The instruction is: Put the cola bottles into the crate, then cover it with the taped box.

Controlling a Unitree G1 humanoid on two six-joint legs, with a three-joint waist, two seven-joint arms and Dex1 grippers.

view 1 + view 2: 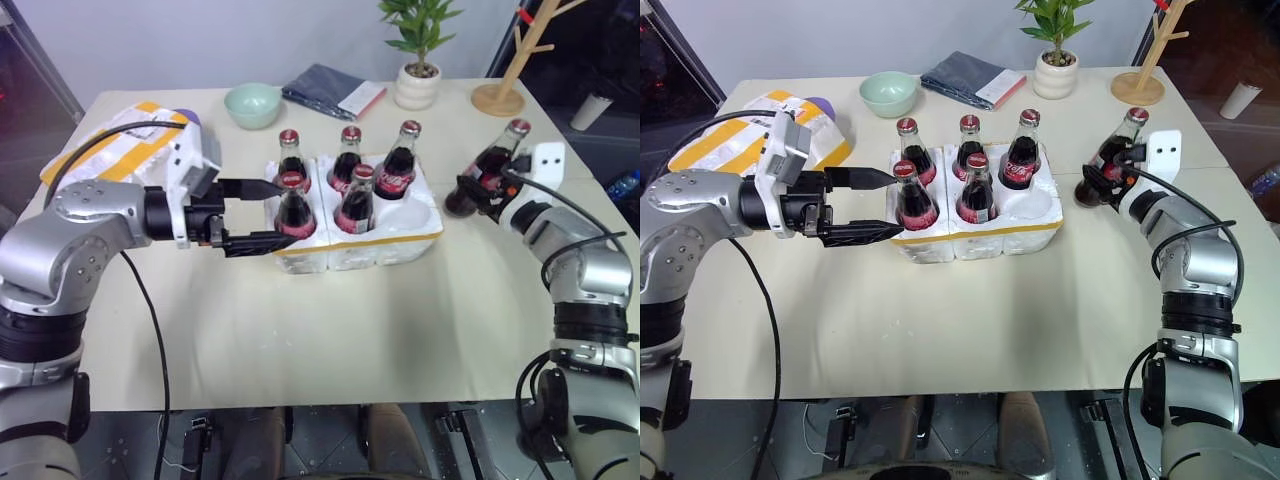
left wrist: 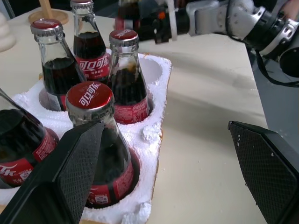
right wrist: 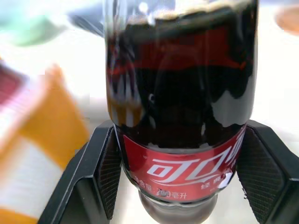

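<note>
— Glass, dark and red-capped: the sixth cola bottle (image 1: pixel 487 170) hung tilted above the table (image 1: pixel 300 330), just right of the crate (image 1: pixel 400 238), with the right gripper (image 1: pixel 478 192) clamped on its lower body across the red label.

— And the other bottles?

— Five cola bottles (image 1: pixel 347 180) sat upright in the wells of the white foam crate. One well, at the crate's front right corner, was empty (image 1: pixel 415 212).

— So which step was in hand?

— Loading the last bottle, I'd judge. The grip looked made; the carry was not yet done.

— What would the next move call for?

— Probably a move left over the empty well, then setting the bottle upright before lowering, since it leaned.

— The left gripper (image 1: pixel 262 215)?

— Its jaws stood wide apart, holding nothing, at the crate's left end beside the front left bottle (image 1: pixel 294 205).

— The taped box (image 1: pixel 115 140)?

— Far left on the table, well apart from the crate, not yet used as a cover.
</note>
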